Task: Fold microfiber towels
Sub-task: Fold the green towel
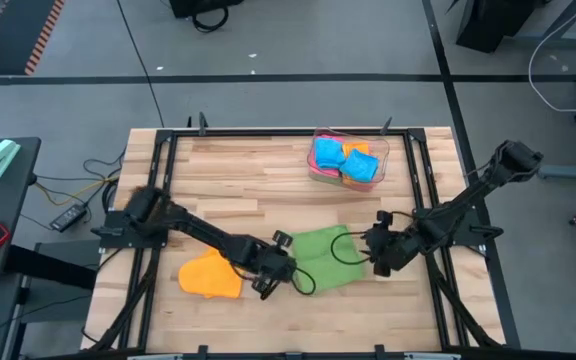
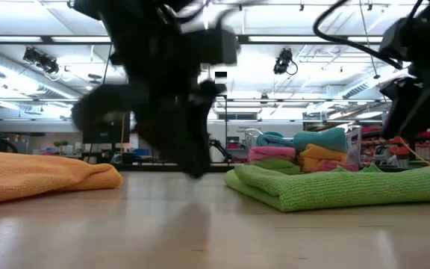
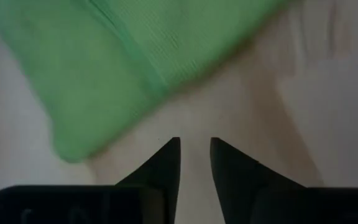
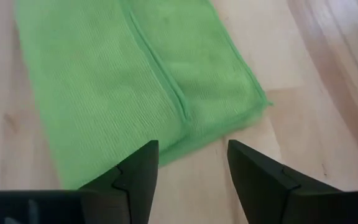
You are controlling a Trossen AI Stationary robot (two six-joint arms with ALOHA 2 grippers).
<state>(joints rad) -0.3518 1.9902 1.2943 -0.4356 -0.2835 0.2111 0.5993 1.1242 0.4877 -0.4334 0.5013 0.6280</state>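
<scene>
Near the desk front, the green towel lay half-folded. The left end effector stood narrow and empty, the right end effector wide and empty. Another fold probably needed both regripping an edge.

Overhead, the high camera looks straight down on the whole table. The low one sits at tabletop level, facing the room beyond. Both wrist cameras hang close above the wood, and every view catches the green towel.
</scene>
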